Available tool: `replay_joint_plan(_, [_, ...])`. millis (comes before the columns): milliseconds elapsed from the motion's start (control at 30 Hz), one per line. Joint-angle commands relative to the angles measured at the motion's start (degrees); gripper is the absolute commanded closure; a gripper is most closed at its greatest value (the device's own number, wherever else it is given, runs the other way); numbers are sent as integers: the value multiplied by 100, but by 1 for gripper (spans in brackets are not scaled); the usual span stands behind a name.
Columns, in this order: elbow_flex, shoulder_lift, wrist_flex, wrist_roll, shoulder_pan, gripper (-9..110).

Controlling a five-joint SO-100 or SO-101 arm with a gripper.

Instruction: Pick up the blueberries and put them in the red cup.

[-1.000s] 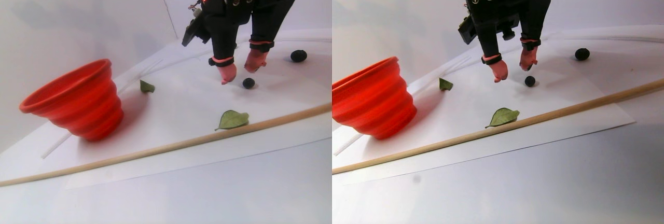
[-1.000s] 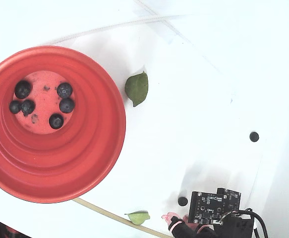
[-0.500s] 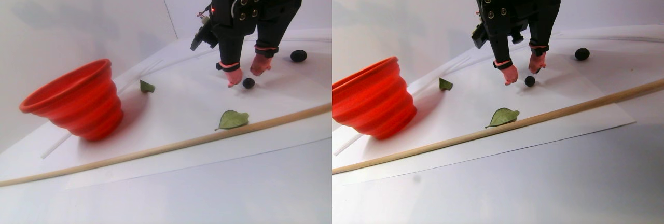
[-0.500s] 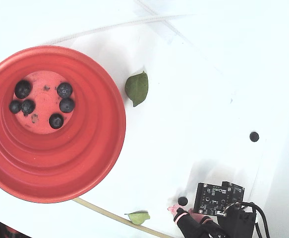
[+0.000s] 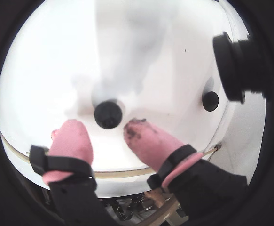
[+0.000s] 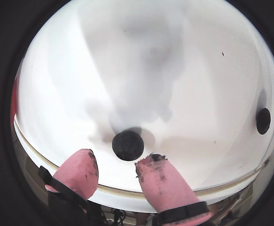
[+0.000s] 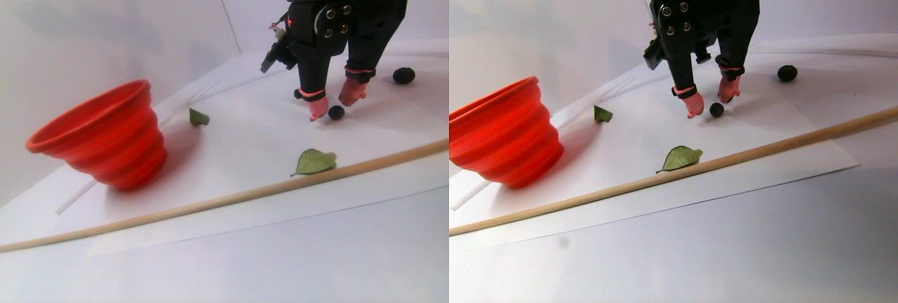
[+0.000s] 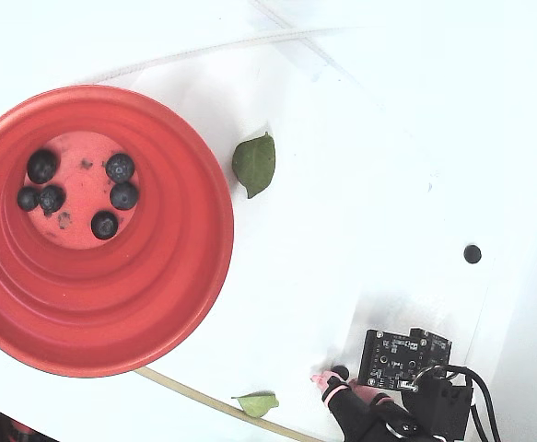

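gripper (image 5: 107, 129) spread, pink fingertips (image 6: 162, 181) either side of one blueberry (image 5: 108, 114) on the white sheet, not squeezing it; berry sits just past the tips in both wrist views. second loose blueberry (image 8: 472, 253) well apart, at about 2 o'clock from the gripper in the fixed view, near the sheet's rt edge. red cup (image 8: 180, 304) upright at 10 o'clock from the gripper, well apart, w/ bare paper between. counted: 6 blueberries in the cup (image 8: 79, 195), 2 on the table, 2 green leaves – one (image 8: 255, 164) just beside the cup rim at 3 o'clock, one (image 8: 257, 402) by the wooden stick (image 7: 210, 201) along the near edge. stick runs close behind the fingers. stereo pair view: gripper body (image 7: 344, 15) points down, tips low at the sheet.
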Motion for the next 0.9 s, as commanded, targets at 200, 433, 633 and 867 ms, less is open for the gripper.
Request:
replay_joint_plan(200, [-167,-255,-308,53,9,85])
replay_joint_plan(433, [-264,-360,-334,88,0,85])
replay_joint_plan(633, [-246,-519,-501,132,-26,86])
replay_joint_plan(867, [-167,-606,-668,123,-44,88])
